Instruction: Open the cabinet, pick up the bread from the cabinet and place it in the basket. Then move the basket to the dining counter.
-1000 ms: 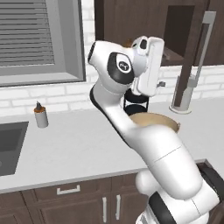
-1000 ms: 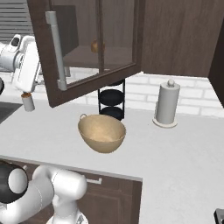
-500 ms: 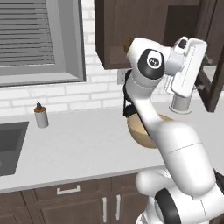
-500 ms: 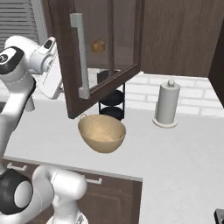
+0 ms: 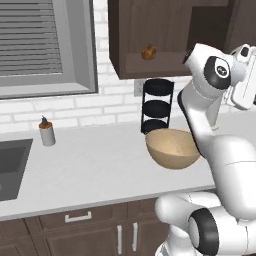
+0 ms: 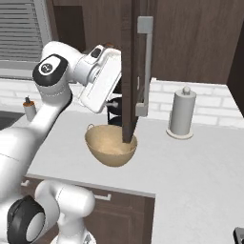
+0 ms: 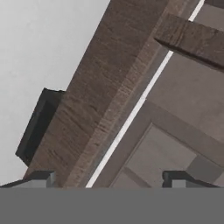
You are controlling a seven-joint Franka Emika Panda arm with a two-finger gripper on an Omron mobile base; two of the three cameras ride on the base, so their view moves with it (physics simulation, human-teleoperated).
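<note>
Cabinet (image 5: 165, 40) door (image 6: 129, 71) has swung a lot wider over the last sec: a sec ago it stood at a shallow angle w/ glass panel facing the right base cam; now it's nearly edge-on in that view, w/ silver bar handle (image 6: 145, 66) on its outer face. Arm has followed the door across, from left of it to right up beside its edge. Opening step looks done or nearly done (judgement).

End effector (image 7: 109, 179): tips stand wide apart, nothing between them. Hand view looks along door's wooden edge; tips are both on door's inner side w/o clamping. Opening has narrowed only a touch in the last sec, so reads as open, not gripping.

Meaning for task: the cabinet interior is now exposed in left base view, so the bread is reachable. Next move likely = back off door, re-aim into shelf. Risk: arm sits close to door edge, could knock it on the way round.

Containers:
- cabinet: bread (image 5: 148, 51) sits on lower shelf, near left side of the opening. Nothing else seen on that shelf.
- basket (image 5: 173, 148): on table (image 5: 90, 170), just in front of black 3-tier rack (image 5: 157, 105), below cabinet. Inside looks bare; in the right base view the door edge hides part of its rim.
- sink (image 5: 12, 167): far left, contents can't tell.

Others: small bottle (image 5: 46, 132) by the wall, paper towel roll (image 6: 182, 112) right of basket.
</note>
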